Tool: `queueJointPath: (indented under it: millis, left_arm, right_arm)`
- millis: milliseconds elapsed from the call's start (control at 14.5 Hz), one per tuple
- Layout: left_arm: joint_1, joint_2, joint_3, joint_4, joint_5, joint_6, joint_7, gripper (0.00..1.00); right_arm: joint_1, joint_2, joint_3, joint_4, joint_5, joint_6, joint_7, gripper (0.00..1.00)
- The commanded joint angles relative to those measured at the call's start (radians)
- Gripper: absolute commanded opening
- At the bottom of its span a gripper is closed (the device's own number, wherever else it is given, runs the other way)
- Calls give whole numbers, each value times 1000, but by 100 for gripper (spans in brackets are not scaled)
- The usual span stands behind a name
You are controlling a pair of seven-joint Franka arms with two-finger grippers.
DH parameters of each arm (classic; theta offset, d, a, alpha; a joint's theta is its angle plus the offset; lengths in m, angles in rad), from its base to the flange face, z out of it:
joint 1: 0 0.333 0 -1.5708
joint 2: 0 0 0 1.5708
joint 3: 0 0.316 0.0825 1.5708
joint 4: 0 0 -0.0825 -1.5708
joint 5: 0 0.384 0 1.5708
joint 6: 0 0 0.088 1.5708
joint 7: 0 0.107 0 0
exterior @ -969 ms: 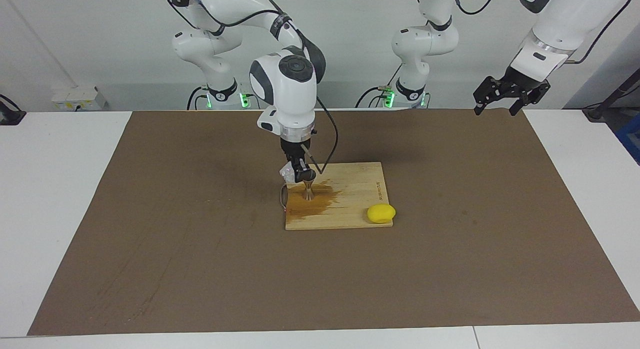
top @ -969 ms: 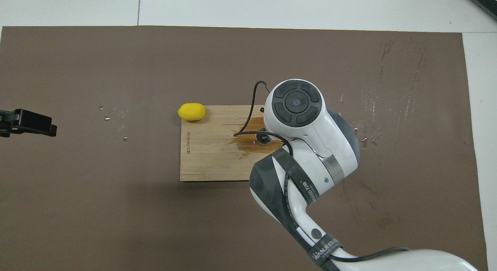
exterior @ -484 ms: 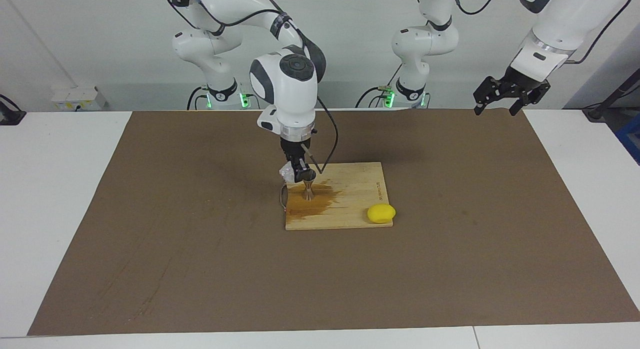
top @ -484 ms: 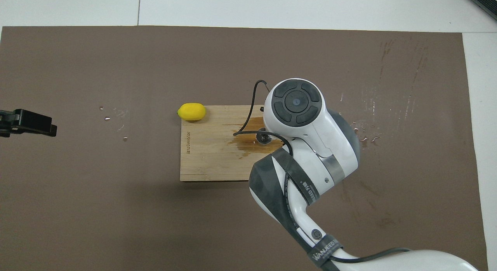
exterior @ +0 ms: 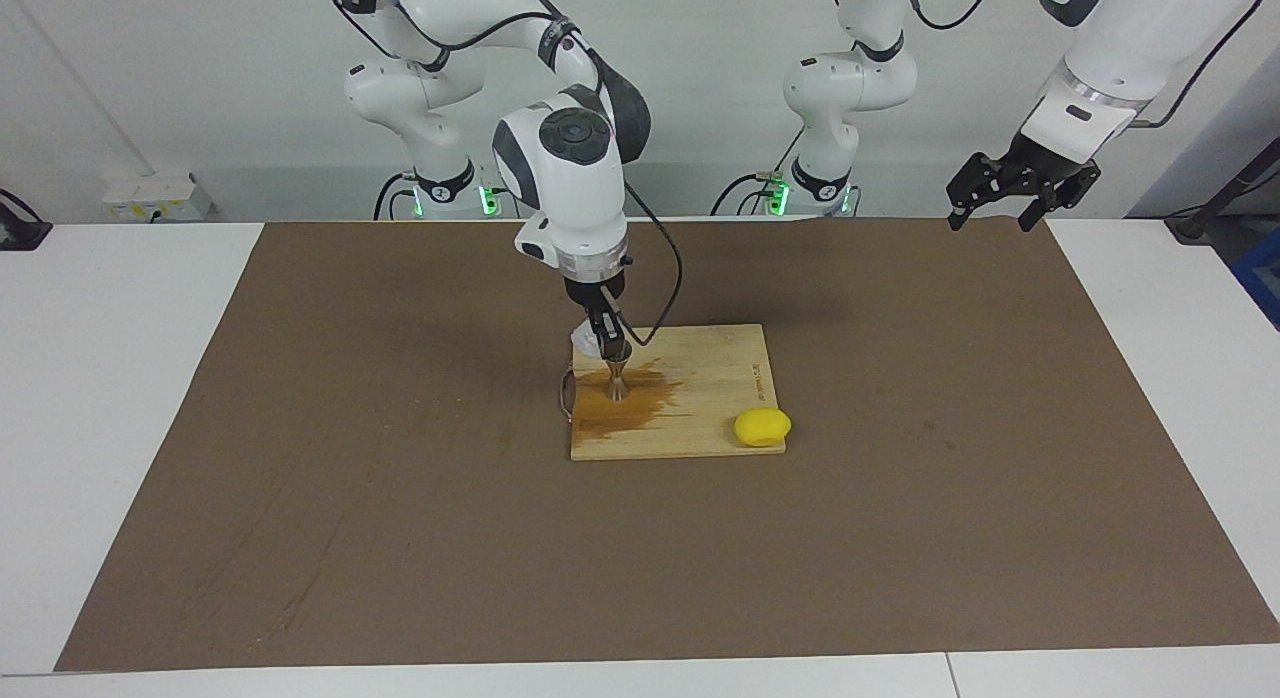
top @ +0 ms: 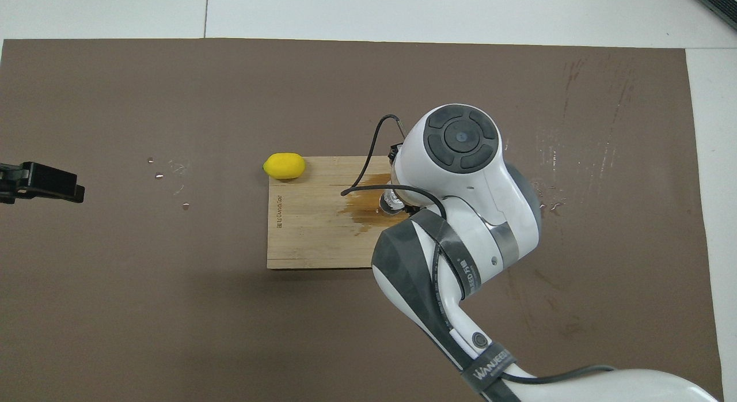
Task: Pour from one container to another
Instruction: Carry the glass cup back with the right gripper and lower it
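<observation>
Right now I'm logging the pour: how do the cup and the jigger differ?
The cup is clear glass; the jigger is silver metal with a narrow waist. The cup is off the board in the right gripper, tilted over the jigger's mouth; the jigger stands upright on the board in a brown wet patch. Both are small, smaller than the lemon. The left gripper waits.

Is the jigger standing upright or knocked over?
Upright: the jigger stands on its lower cone on the board, inside a wet stain, with the right gripper and cup just above it.
</observation>
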State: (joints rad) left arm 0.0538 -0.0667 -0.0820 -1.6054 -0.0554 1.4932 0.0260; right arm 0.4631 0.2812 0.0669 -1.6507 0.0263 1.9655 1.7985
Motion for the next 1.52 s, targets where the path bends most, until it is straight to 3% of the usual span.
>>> queueJointPath:
  millis: [0,484,692,1176,1453]
  left_arm:
    - [4,-22,-1,-22,-11,-8,0,100]
    - [4,-21,-1,-22,-11,-8,0,100]
    - [4,-22,-1,-22,-11,-8,0,100]
    - [4,-22,-1,-22,-11,-8,0,100]
    - [4,-22,-1,-22,-11,-8,0,100]
  right_arm:
    - [-24,0,5,12,62,0,15,0]
    - [-125,-14,5,-3,216,-2,-22,0]
    - [-246,-36,5,-69,424,-2,-163,0]
    - [-498,-68,5,-239,719,18,-424,0]
    - [-619,-40,5,-287,750,-16,-606,0]
